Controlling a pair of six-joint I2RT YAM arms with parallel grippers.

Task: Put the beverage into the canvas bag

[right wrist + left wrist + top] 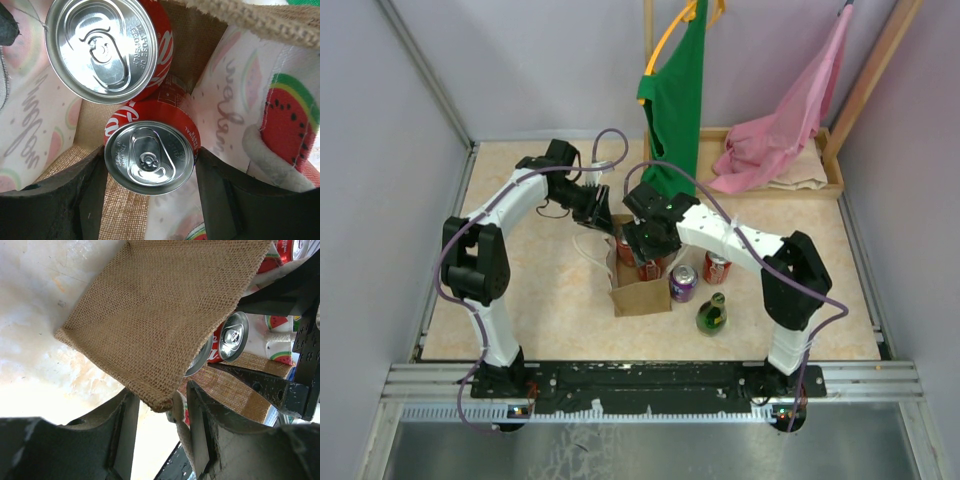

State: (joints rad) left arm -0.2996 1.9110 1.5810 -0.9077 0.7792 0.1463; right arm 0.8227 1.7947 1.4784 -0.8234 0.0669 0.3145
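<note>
The canvas bag (642, 295) stands mid-table, its tan burlap side (160, 305) facing the left wrist camera and its watermelon-printed inner wall (235, 110) showing in the right wrist view. My right gripper (650, 240) reaches down into the bag's mouth. It (150, 165) is shut on an upright red cola can (149, 150), with a finger against each side. A second red can (102, 47) stands inside the bag just beyond it. My left gripper (160, 400) is open at the bag's rim. A burlap corner and a white handle (180, 425) sit between its fingers, with the handle against the right one.
On the table right of the bag stand a purple can (683, 283), another red can (717, 267) and a green bottle (712, 315). A green garment (675, 100) hangs at the back, and a pink cloth (780, 130) drapes over a wooden tray (832, 170).
</note>
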